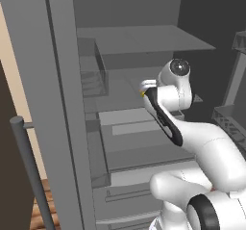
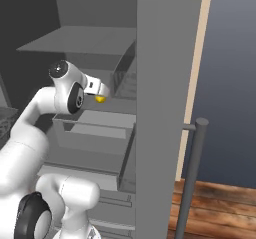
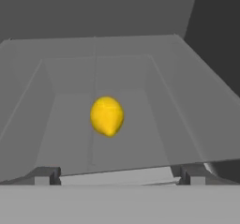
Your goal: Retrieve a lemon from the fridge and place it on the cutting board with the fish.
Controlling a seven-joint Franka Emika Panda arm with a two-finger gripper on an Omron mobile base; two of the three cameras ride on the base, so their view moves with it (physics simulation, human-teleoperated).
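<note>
Tool (image 3: 119,175) spread wide, empty, reaching into open fridge (image 1: 144,46). Lemon (image 3: 107,115) ahead between fingertips (image 3: 45,175), apart from them, lying mid-shelf on see-through fridge shelf; clear of all walls, free space on every side.

Flanking base cameras (shared fridge (image 1: 62,104) interior)

No text, label, brand, number or sign can be read on any surface shown in these views.
</note>
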